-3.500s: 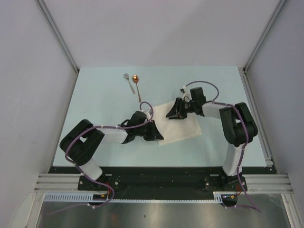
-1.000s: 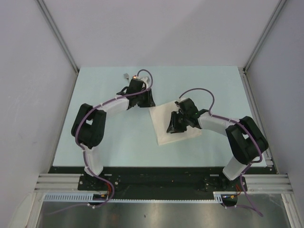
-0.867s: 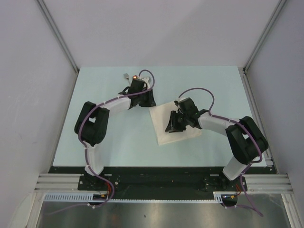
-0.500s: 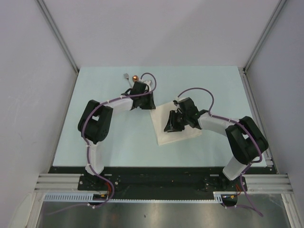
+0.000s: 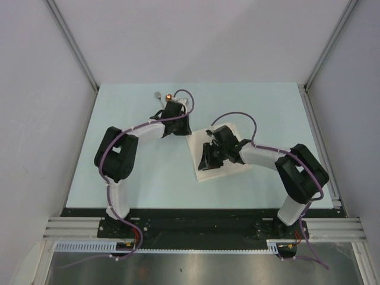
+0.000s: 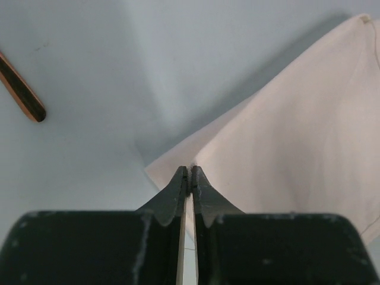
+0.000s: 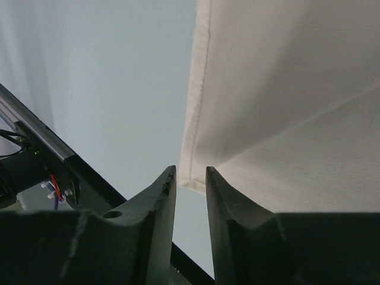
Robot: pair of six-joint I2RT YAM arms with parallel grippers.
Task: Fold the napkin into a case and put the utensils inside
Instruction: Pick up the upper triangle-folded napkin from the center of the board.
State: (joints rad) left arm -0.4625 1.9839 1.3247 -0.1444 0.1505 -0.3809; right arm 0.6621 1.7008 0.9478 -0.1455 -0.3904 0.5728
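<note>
The cream napkin lies flat mid-table, half hidden under the right arm. My left gripper is shut on its far left corner, and the left wrist view shows the cloth pinched at the gripper tips. My right gripper is at the near left corner. In the right wrist view the gripper is open by a narrow gap, with the hemmed corner of the napkin just beyond the tips. The fork and the spoon lie behind the left arm, the spoon handle showing.
The pale blue table ends in a black rail with metal framing along its near edge, close below the right gripper. Grey walls stand on both sides and at the back.
The left jaws have closed on the napkin's far left corner. The right gripper has slid left and nearer across the cloth to its near left corner.
</note>
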